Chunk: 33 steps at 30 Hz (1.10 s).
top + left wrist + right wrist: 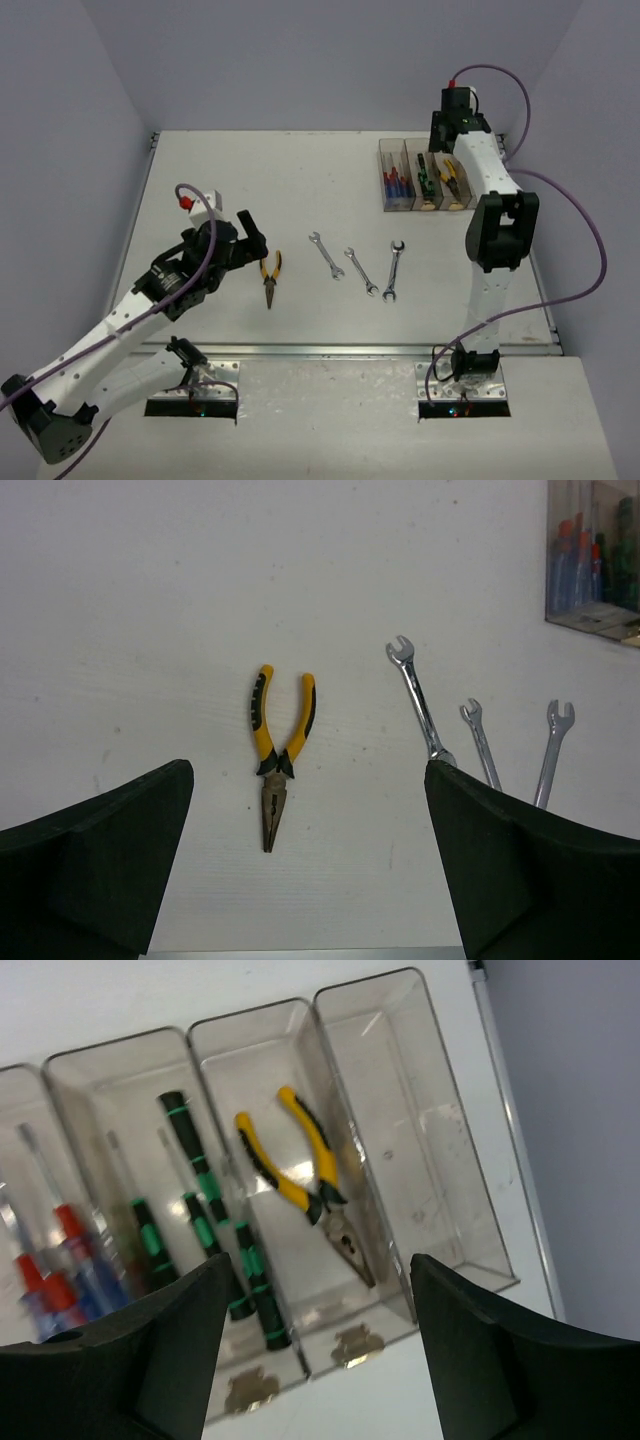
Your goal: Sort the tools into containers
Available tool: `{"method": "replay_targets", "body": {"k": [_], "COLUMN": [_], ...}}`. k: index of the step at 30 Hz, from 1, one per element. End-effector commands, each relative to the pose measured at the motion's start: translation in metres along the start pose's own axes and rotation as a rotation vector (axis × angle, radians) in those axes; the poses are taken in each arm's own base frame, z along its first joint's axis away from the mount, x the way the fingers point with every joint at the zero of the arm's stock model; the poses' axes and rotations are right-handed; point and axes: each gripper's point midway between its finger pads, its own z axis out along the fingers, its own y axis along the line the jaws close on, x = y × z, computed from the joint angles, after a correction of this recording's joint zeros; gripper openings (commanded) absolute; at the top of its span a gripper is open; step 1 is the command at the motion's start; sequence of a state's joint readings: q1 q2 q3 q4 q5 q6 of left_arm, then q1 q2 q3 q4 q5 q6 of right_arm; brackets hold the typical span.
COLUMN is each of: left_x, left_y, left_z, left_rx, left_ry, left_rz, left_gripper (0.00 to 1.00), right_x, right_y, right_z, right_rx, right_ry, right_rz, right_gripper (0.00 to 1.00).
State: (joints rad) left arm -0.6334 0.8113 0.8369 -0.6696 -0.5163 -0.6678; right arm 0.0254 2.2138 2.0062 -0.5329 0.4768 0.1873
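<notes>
at the far right of the white tabletop (200, 180), a row of four narrow, brownish-tinted transparent plastic bins (382, 175) stands side by side. from the right wrist camera, the leftmost bin holds the blue-and-red-handled screwdrivers (70, 1250), the second holds the green-and-black-handled screwdrivers (215, 1230), and the third holds one pair of yellow-and-black-handled pliers (300, 1175), lying with its nose toward the near end of the bin. the fourth bin (420, 1160) sits at the right end of the row, its wall touching the third.

the right hand (320, 1265) hangs above the row, over the far ends of the second to fourth bins. its two black fingers stand well apart with nothing between them, and the pliers lie loose on the bin floor below.

near the middle of the tabletop, the second pair of yellow-and-black-handled pliers (271, 277) lies flat, handles pointing away from the arms and nose toward them. to its right lie three silver metal wrenches (324, 254), (361, 270), (393, 270), near each other but not touching, well apart from the bins.

the left hand (245, 245) hovers just left of those pliers, above the tabletop. its fingers are spread about as wide as they go and grip nothing; its wrist camera shows the pliers between them, lower down on the surface.
</notes>
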Motion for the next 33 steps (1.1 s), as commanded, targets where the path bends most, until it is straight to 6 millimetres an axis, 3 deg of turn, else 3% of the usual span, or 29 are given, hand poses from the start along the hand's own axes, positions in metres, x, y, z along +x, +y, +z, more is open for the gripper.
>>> {"method": "replay_targets", "body": {"k": [1, 2, 4, 7, 8, 11, 13, 18, 21, 24, 29, 33], "left_x": [0.027, 0.034, 0.040, 0.048, 0.051, 0.058, 0.062, 0.079, 0.092, 0.112, 0.138, 0.157], "left_y": [-0.027, -0.026, -0.032, -0.035, -0.034, -0.020, -0.010, 0.014, 0.016, 0.018, 0.033, 0.044], "left_z": [0.049, 0.057, 0.075, 0.098, 0.103, 0.122, 0.130, 0.149, 0.156, 0.163, 0.163, 0.158], "left_rx": [-0.028, -0.047, -0.070, -0.114, -0.128, -0.193, -0.211, -0.255, -0.246, -0.246, -0.288, -0.296], "left_ry": [0.084, 0.102, 0.119, 0.140, 0.150, 0.181, 0.199, 0.274, 0.315, 0.374, 0.432, 0.467], "left_rz": [-0.070, -0.060, -0.047, -0.018, -0.014, 0.001, 0.013, -0.003, -0.012, -0.003, 0.003, 0.002], "left_gripper": [0.96, 0.94, 0.91, 0.83, 0.71, 0.66, 0.64, 0.51, 0.49, 0.40, 0.28, 0.24], "right_x": [-0.006, 0.004, 0.060, 0.096, 0.124, 0.155, 0.177, 0.185, 0.186, 0.185, 0.186, 0.189], "right_y": [0.055, 0.061, 0.092, 0.120, 0.128, 0.141, 0.141, 0.135, 0.135, 0.136, 0.143, 0.154], "right_z": [-0.111, -0.123, -0.156, -0.204, -0.210, -0.238, -0.244, -0.262, -0.268, -0.273, -0.285, -0.297], "right_rx": [-0.300, -0.321, -0.459, -0.600, -0.654, -0.779, -0.823, -0.881, -0.903, -0.922, -0.986, -1.070], "right_ry": [-0.014, -0.009, 0.072, 0.089, 0.145, 0.180, 0.212, 0.191, 0.186, 0.184, 0.181, 0.189], "right_rz": [0.084, 0.068, -0.001, -0.060, -0.089, -0.099, -0.092, -0.069, -0.068, -0.058, -0.054, -0.044], "right_gripper": [0.73, 0.73, 0.73, 0.73, 0.73, 0.73, 0.73, 0.73, 0.72, 0.72, 0.71, 0.71]}}
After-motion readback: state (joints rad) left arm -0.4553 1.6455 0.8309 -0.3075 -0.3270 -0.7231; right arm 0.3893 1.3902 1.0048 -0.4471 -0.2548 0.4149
